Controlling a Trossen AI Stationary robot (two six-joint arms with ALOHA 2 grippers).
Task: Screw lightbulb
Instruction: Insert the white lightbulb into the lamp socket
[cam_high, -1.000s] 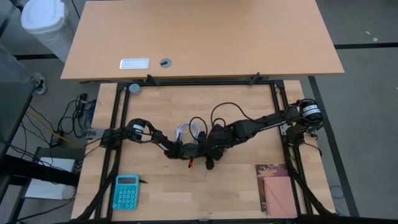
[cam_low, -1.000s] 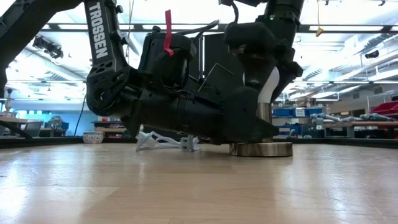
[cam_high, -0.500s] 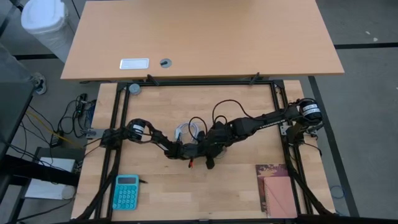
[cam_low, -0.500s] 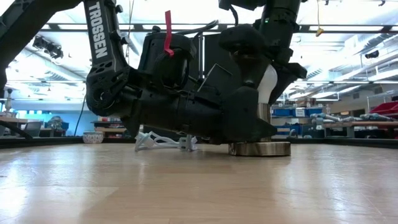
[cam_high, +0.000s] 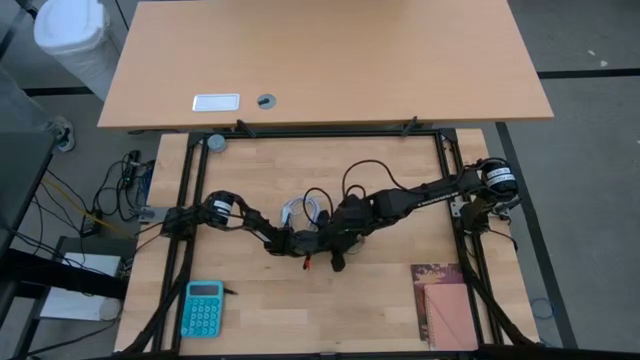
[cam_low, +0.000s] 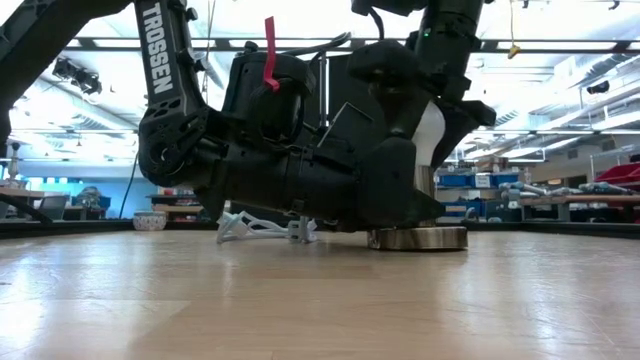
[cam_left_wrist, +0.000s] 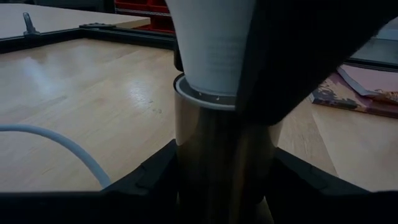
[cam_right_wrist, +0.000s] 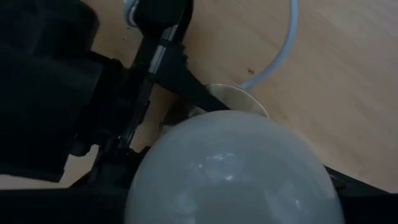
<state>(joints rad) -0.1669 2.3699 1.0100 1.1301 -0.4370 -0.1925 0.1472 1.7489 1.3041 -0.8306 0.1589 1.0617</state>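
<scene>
Lightbulb (cam_right_wrist: 233, 171): white pear-shaped globe, upright, narrow end down in the brass-coloured socket (cam_left_wrist: 217, 155) at mid-counter. Globe up and base in the socket collar is the posture for threading; how far it is seated cannot be read.

Right pincer (cam_low: 425, 125): directly above the socket, descending from overhead, its dark fingers closed around the globe. Held from the top so that a wrist roll would turn the bulb about its own axis, by this reading.

Left pincer (cam_left_wrist: 217, 205): low, level with the socket and reaching in from its left side, fingers set either side of the socket barrel. Whether they press the metal or merely flank it cannot be told. Probable purpose: to stop the socket from spinning with the bulb.

Socket base (cam_low: 417, 238): round flat metal disc, resting flat on the counter (cam_low: 320, 300) directly under the bulb.

White cable (cam_left_wrist: 56, 146): trails from the socket across the counter, on the left arm's side, slack.

Calculator (cam_high: 203, 308): teal, well apart from the socket, near the counter's front-left corner.
</scene>
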